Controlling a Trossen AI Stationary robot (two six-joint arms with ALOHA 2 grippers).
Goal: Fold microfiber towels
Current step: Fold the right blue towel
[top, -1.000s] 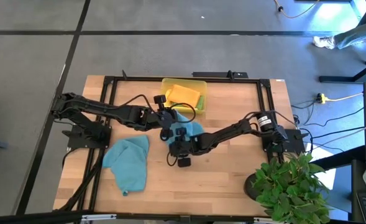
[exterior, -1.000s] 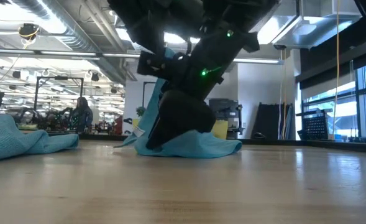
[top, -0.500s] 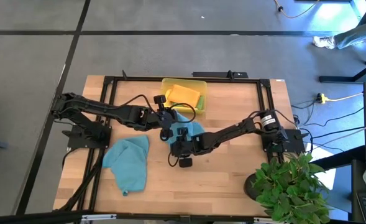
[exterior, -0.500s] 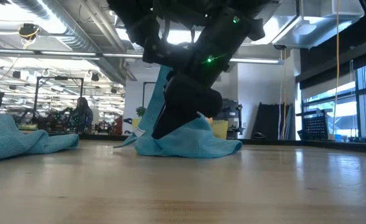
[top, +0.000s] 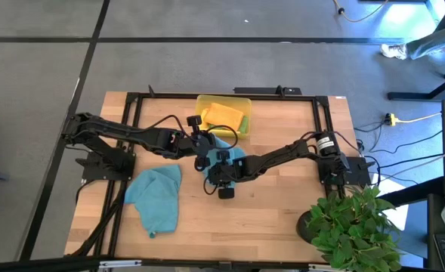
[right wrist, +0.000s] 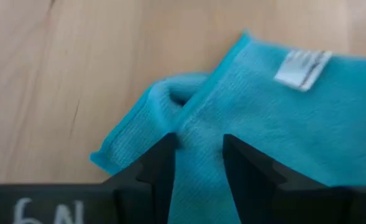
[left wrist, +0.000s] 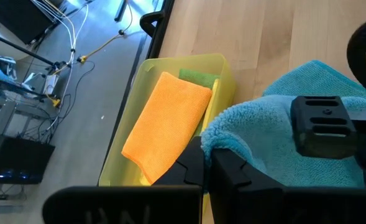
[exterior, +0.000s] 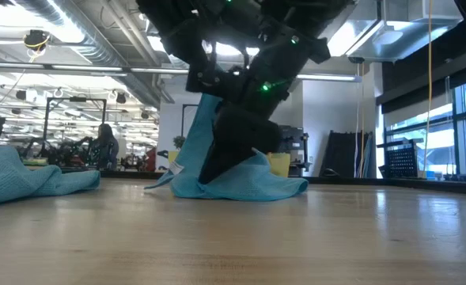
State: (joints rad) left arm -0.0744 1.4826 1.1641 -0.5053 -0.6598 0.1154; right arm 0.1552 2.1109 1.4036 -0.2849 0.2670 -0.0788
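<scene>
**A:** Jaws first, from the high view: the left gripper (top: 204, 157) and right gripper (top: 219, 168) meet over one teal-blue microfiber towel (top: 236, 154) at mid-worktop, just in front of the translucent yellow plastic tray (top: 245, 100). A second crumpled teal-blue towel (top: 156, 198) lies well apart, towards the left arm's base.

**B:** And the low view?

**A:** The worked towel (exterior: 240, 184) stands in a peak, one edge lifted by the dark grippers, the rest spread on the wooden worktop (exterior: 233, 237). I judge the lift is there to carry that edge over for a fold. The other teal towel (exterior: 27, 178) sits slumped, untouched.

**B:** Left wrist view?

**A:** The left jaws are pressed together on a fluffy teal hem (left wrist: 232, 127). Beyond, the tray holds a folded orange microfiber cloth (left wrist: 167, 121) over a green cloth (left wrist: 199, 76), seemingly finished work.

**B:** Right wrist view?

**A:** The right fingers (right wrist: 161, 165) straddle a ridge of teal cloth (right wrist: 201, 149), part-open and closing on it; a white label (right wrist: 302, 67) shows beyond.
</scene>
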